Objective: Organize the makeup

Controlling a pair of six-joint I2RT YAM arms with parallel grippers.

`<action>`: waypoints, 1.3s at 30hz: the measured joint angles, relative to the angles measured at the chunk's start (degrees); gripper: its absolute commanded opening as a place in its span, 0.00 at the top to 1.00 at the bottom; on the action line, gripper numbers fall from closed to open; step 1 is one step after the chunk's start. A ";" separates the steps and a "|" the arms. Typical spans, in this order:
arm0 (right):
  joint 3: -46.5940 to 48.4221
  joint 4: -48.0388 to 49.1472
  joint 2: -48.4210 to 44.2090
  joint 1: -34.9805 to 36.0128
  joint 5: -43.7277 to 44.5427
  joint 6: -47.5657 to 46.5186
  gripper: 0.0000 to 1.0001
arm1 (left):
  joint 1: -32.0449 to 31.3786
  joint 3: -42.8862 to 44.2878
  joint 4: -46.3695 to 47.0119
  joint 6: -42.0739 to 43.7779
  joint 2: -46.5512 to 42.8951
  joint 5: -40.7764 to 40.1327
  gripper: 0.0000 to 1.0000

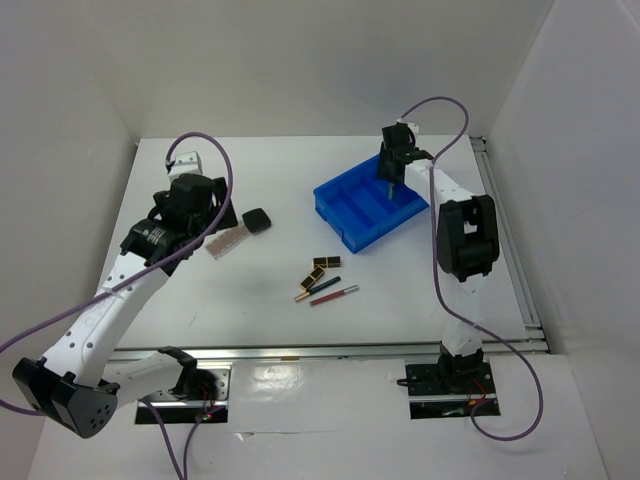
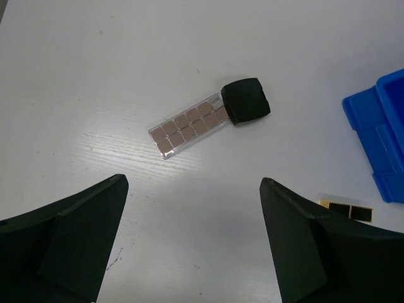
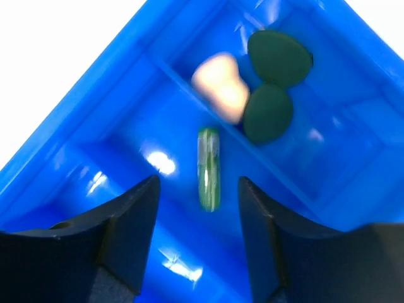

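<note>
The glitter strip (image 2: 189, 129) is a clear, flat plastic case of pinkish squares, one end touching a matte black compact (image 2: 246, 101) with rounded corners. Both lie on the white table (image 2: 95, 76) ahead of the left gripper (image 2: 192, 189), whose dark fingers stand wide apart. The right gripper (image 3: 197, 189), fingers also parted, hangs over the glossy blue tray (image 3: 113, 82). A shiny green tube (image 3: 208, 167) lies below the gap. One beige sponge (image 3: 221, 85) and two dark green sponges (image 3: 278, 57) share the next compartment.
</note>
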 measured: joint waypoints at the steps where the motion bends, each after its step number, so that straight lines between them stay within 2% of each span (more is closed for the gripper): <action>1: -1.03 0.11 -1.22 0.24 -0.04 0.22 0.42 | 0.00 0.02 0.00 -0.02 0.00 0.00 0.00; 6: -11.63 0.52 -14.23 6.82 -0.37 1.36 0.42 | 0.00 0.07 -0.28 -0.15 0.00 0.42 0.00; 10: -16.24 0.68 -23.02 19.15 -1.25 3.23 0.32 | 0.00 0.11 -0.72 -0.17 -0.02 0.52 0.00; 11: -16.68 0.66 -23.87 22.38 -1.51 3.93 0.20 | 0.00 0.15 -0.92 -0.17 -0.02 0.72 0.00; 12: -17.05 0.50 -24.22 25.03 -1.88 4.90 0.14 | 0.00 0.22 -1.11 -0.17 -0.02 0.96 0.00; 17: -20.41 -3.39 -23.34 33.70 -2.67 9.66 0.06 | 0.00 0.94 -1.42 -0.15 -0.02 2.45 0.00; 24: -21.92 -9.09 -17.94 37.33 -2.84 18.05 0.08 | 0.00 3.21 -0.98 1.22 0.79 5.44 0.00; 29: -24.72 -9.27 -17.92 38.21 -2.86 22.60 0.17 | 0.00 2.62 -0.07 1.70 1.86 6.93 0.00; 30: -25.24 -9.27 -17.92 38.23 -2.86 23.30 0.22 | 0.00 2.08 0.39 1.68 1.86 7.23 0.00; 39: -27.52 -8.57 -16.79 37.75 -3.13 27.71 0.21 | 0.00 0.74 0.90 1.60 2.56 9.49 0.00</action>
